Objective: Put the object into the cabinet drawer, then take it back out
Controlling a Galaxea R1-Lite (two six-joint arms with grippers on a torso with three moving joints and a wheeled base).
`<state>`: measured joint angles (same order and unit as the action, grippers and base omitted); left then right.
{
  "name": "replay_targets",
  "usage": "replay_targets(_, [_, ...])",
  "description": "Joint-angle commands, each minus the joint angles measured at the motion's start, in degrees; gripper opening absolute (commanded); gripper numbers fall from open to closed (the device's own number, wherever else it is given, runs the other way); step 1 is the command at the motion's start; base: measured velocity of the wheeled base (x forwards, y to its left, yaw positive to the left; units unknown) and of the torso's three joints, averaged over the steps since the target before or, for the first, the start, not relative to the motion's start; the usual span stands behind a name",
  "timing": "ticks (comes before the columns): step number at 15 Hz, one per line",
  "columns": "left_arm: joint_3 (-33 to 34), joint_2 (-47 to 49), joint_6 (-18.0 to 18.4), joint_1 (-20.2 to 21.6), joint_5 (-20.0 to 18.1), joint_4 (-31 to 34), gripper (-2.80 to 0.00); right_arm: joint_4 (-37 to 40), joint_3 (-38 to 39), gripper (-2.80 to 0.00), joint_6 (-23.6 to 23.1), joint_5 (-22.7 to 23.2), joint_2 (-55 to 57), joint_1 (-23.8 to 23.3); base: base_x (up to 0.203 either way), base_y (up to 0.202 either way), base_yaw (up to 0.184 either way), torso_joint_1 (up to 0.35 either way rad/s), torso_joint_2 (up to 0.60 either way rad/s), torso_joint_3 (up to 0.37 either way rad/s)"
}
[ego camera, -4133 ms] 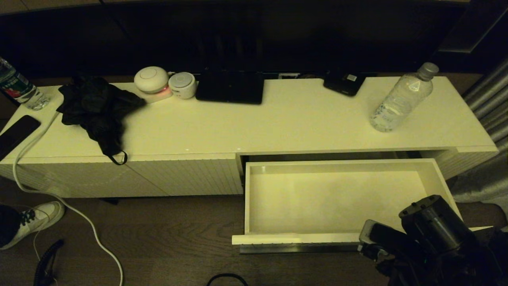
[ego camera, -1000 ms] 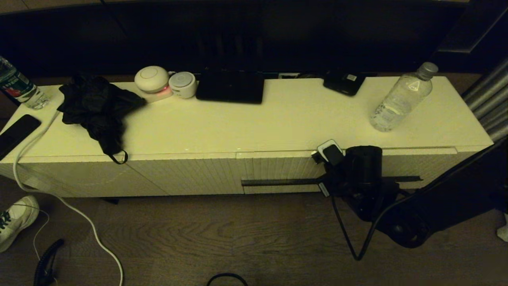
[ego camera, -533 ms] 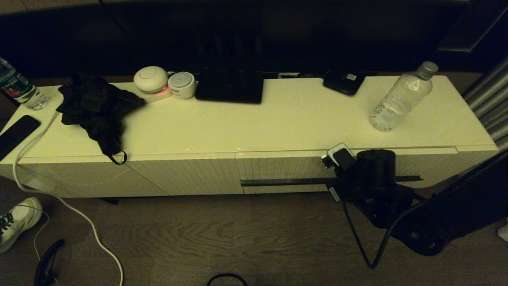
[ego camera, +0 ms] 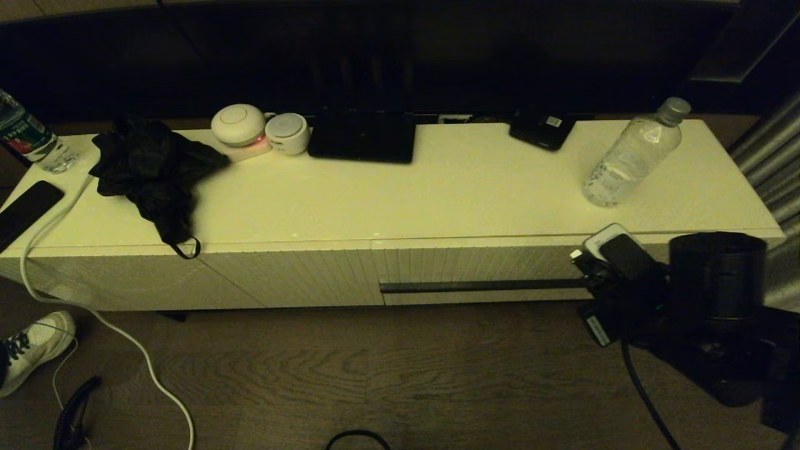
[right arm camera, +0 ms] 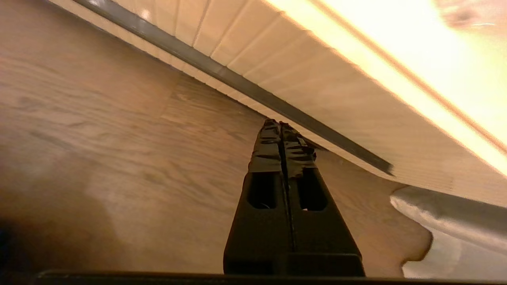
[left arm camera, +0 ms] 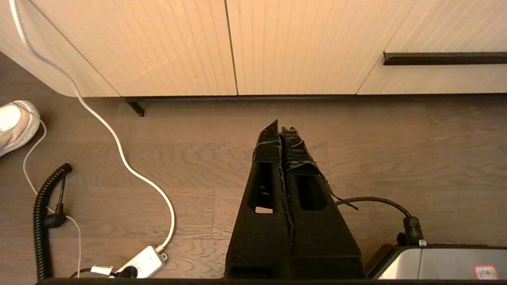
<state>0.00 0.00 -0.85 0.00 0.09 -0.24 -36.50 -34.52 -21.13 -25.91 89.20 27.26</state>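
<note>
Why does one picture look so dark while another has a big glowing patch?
Head view: the room is dim, with the cabinet top the only bright surface and the background nearly black. Right wrist view: the cabinet's top edge is washed out to glare, and the far corner looks smeared. Left wrist view: evenly lit and sharp.

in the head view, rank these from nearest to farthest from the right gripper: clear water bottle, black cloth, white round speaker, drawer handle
1. drawer handle, just left of the right gripper, which sits low at the cabinet front.
2. clear water bottle, on top at the right.
3. white round speaker, back left of centre.
4. black cloth, far left.
</note>
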Motion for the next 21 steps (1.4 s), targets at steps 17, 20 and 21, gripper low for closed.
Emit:
replay_targets(17, [0.04, -0.09, -0.03, 0.0, 0.0, -0.02, -2.8, 44.26, 25.17, -2.8, 13.15, 19.98, -89.25, -27.44, 0.0, 0.0, 0.0, 0.0, 0.0, 0.0])
replay_targets(20, [0.09, -0.09, -0.03, 0.0, 0.0, -0.02, -2.8, 39.5, 31.97, -2.8, 14.37, 22.42, -89.18, -27.43, 0.0, 0.0, 0.0, 0.0, 0.0, 0.0])
replay_targets(21, [0.0, -0.09, -0.03, 0.0, 0.0, -0.1, -2.8, 40.0, 31.5, -2.8, 14.48, 24.6, -89.03, -27.43, 0.0, 0.0, 0.0, 0.0, 0.0, 0.0])
